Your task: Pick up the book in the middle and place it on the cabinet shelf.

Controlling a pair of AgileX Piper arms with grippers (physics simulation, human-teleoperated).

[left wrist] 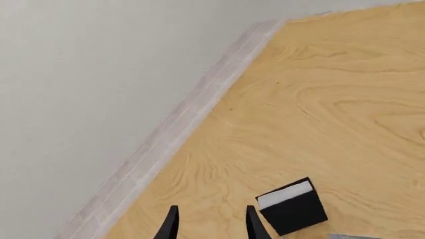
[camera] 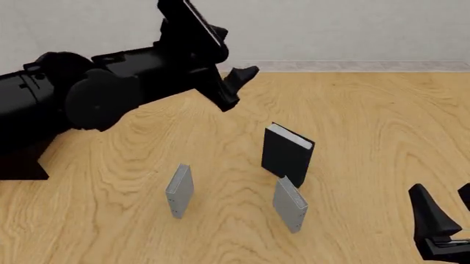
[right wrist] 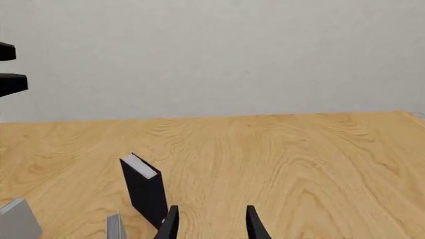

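My left claw [camera: 233, 88] hangs high over the far side of the wooden table [camera: 367, 121], its fingers spread apart with nothing between them; in my left wrist view I see the two dark fingertips [left wrist: 171, 224] open above bare wood, and the black book [left wrist: 292, 206] sits just beside them, apart from them. That book [camera: 287, 155] stands upright near the middle of the table, white page edges facing up, untouched by either claw. Two thin grey books also stand upright nearer to me: one grey book [camera: 179, 190] off to the left, the other grey book [camera: 291, 204] just in front of the black one. My right claw [camera: 448, 220] waits low at the near right corner, well apart from the books, its fingers parted and holding nothing; my right wrist view shows them open, with the book [right wrist: 145, 189] ahead.
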